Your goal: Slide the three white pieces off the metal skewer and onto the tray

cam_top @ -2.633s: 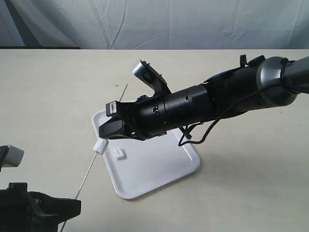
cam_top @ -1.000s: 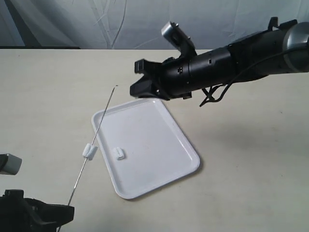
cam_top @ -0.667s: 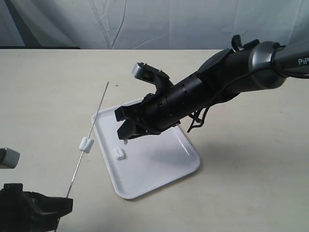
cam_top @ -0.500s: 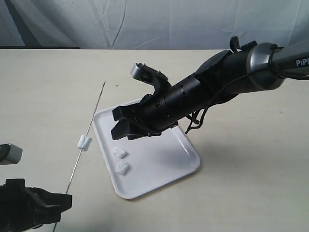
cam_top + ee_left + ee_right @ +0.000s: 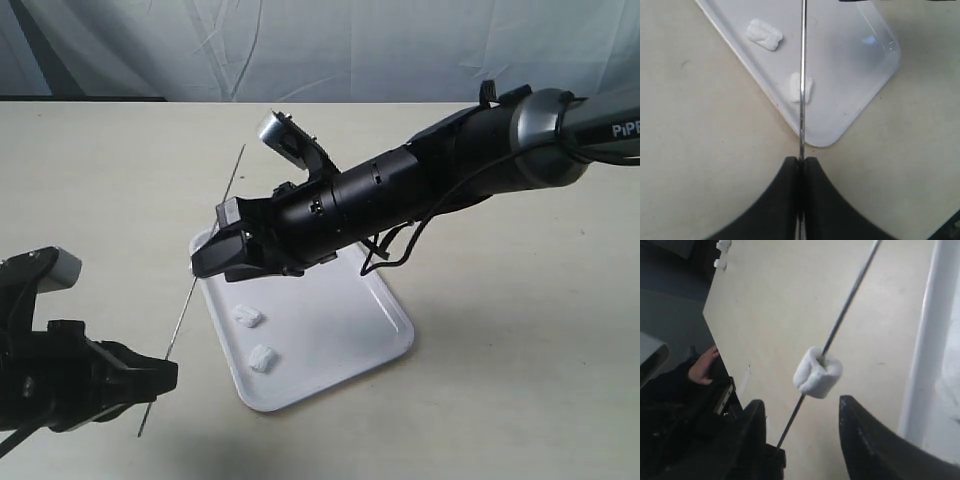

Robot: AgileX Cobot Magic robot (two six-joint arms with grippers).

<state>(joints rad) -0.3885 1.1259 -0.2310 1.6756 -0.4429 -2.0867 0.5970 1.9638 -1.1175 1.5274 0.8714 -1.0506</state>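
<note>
White pieces (image 5: 247, 317), two, lie on the tray (image 5: 340, 320); the right pincer (image 5: 212, 265) masks the metal skewer (image 5: 185, 310) mid-length. Left wrist view: left pincer (image 5: 801, 162) clamped on the skewer. Right wrist view: jaws apart astride the third piece (image 5: 818, 372), over the counter (image 5: 790, 300) beside the tray. Advised: bring it above the tray, then push tipward.

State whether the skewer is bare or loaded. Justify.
Loaded: one piece sits threaded on the skewer; two others lie on the tray.
</note>
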